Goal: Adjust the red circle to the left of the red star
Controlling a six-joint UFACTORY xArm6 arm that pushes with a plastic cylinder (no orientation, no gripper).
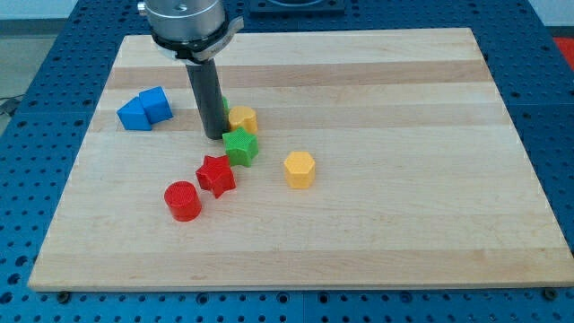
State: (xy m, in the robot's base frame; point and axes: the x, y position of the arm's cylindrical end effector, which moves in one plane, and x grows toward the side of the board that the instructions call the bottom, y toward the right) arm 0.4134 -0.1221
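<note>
The red circle was seen nearest the bottom of the frame, left of centre on the table. Just up and to its right the red star was placed, close beside the circle, though contact between them could not be judged. A yellow hexagon was set apart to the right of the star. Just above the star, a green star was found, with a second yellow block immediately behind it, its shape not made out. My tip was planted just left of the green star and the yellow block; a sliver of green was glimpsed behind the rod. No hand was carried by the arm, so none could be described as spread or pressed. At the upper left, two blue blocks were seen touching, well apart from the rest.
</note>
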